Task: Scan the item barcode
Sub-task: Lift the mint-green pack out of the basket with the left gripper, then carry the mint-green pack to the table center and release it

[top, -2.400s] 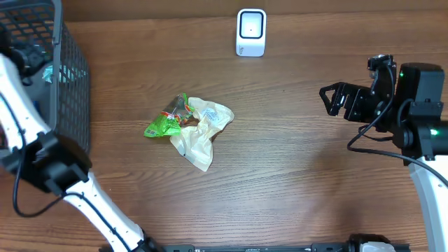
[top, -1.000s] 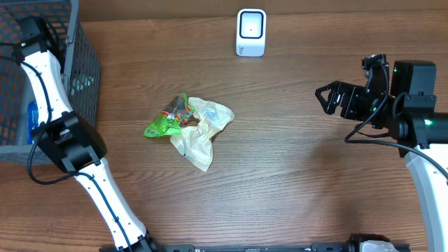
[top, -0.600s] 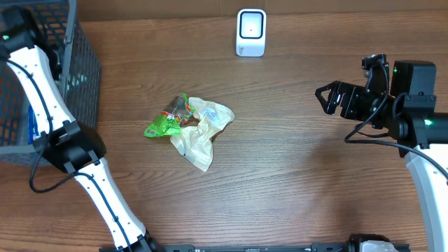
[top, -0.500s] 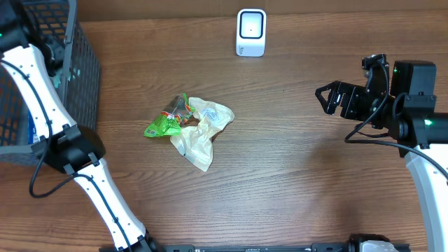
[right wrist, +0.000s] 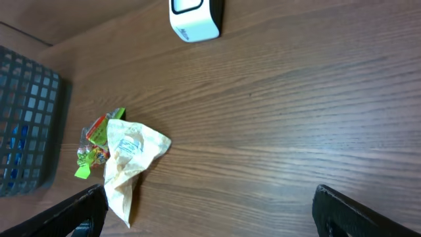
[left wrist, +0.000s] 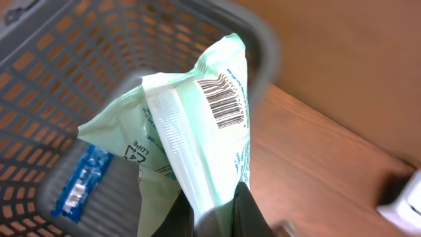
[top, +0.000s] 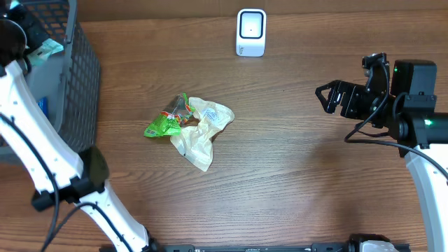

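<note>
Since 1 second ago the left arm [top: 24, 119] has risen over the basket [top: 70, 77] at far left, lifting a pale green packet [top: 44, 47] above its rim; overhead, the right claw [top: 327, 98] hangs wide and empty, well apart from the scanner [top: 250, 31] and the 2 crumpled wrappers [top: 190, 127]. Left wrist view: the left claw [left wrist: 214, 209] is pinched tight on the packet's lower edge, with the barcode [left wrist: 223, 104] facing the camera and a blue pouch [left wrist: 77, 191] lying in the basket below. Right wrist view: both fingers [right wrist: 75, 212] stand far apart above the table [right wrist: 276, 131], with the scanner at the far edge.
</note>
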You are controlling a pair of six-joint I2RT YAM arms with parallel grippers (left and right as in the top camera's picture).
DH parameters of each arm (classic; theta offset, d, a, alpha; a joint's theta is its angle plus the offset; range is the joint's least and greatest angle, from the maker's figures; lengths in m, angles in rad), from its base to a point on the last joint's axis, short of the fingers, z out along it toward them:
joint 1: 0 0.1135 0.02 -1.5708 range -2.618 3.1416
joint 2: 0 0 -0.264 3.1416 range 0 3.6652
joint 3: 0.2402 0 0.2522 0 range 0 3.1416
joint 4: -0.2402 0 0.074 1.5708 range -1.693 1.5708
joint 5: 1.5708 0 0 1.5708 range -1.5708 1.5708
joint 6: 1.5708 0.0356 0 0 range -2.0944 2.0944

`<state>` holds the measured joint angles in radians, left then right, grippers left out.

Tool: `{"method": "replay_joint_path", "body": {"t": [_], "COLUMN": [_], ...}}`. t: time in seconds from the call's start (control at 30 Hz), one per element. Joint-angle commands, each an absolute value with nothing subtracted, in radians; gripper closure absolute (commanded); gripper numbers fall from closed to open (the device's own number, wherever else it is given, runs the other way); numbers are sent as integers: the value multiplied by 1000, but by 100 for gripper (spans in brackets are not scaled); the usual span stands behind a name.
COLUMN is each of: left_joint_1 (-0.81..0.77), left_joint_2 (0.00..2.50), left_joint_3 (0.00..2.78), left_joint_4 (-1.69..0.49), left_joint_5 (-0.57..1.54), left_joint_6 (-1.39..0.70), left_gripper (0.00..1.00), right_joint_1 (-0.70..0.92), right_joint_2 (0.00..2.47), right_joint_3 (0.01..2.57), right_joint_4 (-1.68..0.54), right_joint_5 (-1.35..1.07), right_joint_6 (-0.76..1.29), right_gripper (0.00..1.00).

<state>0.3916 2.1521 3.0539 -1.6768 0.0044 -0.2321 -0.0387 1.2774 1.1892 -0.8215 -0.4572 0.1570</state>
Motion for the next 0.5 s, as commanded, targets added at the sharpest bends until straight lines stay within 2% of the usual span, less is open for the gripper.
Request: {"method": "replay_joint_path", "body": {"t": [0.0, 0.17, 0.47], "left_joint_1": [350, 279, 45], "left_joint_2": [2113, 2112, 2112], "left_joint_3": [3065, 3038, 2712], "left_joint_4": [-1690, -1690, -1690], "left_joint_5": [149, 377, 433], "left_joint_6": [-124, -78, 32], "left_gripper": [96, 96, 96], "right_joint_1": [-40, -40, -41], "right_joint_2": [1274, 1274, 1274], "right_joint_3": [1196, 1196, 1196], "right_joint_4": [-804, -799, -788], "right_joint_5": [-466, -466, -466], "right_joint_6": [157, 157, 157], "right_gripper": [0, 0, 0]}}
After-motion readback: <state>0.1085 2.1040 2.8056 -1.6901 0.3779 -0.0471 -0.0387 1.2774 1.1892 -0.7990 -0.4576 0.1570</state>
